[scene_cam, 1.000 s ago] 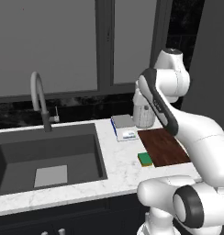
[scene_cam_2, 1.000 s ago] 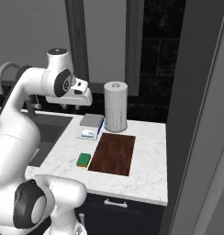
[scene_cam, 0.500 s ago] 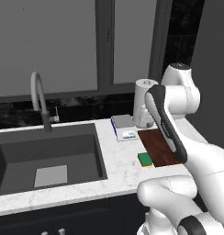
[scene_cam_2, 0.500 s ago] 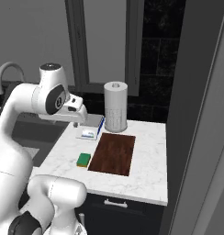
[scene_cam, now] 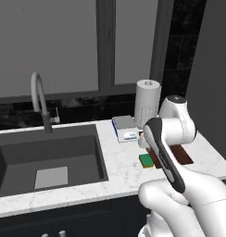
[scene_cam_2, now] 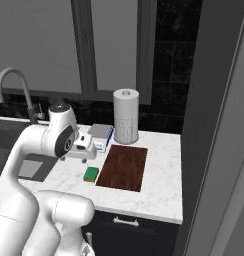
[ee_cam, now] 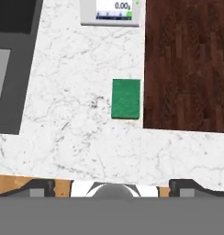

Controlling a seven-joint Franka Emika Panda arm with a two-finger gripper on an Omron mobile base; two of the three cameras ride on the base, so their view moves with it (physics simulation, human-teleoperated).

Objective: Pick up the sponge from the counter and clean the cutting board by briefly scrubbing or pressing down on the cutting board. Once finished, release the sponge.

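I see gripper [ee_cam: 111, 186] spread wide, holding nothing, hanging above counter [ee_cam: 77, 133]. Sponge [ee_cam: 126, 98] lies flat below, just beside cutting board [ee_cam: 187, 64] edge.

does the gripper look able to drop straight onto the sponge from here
No, it must move forward first. The sponge lies on bare counter beside the cutting board, nothing on top of it, and the jaws stand open above the counter, not yet over the sponge.
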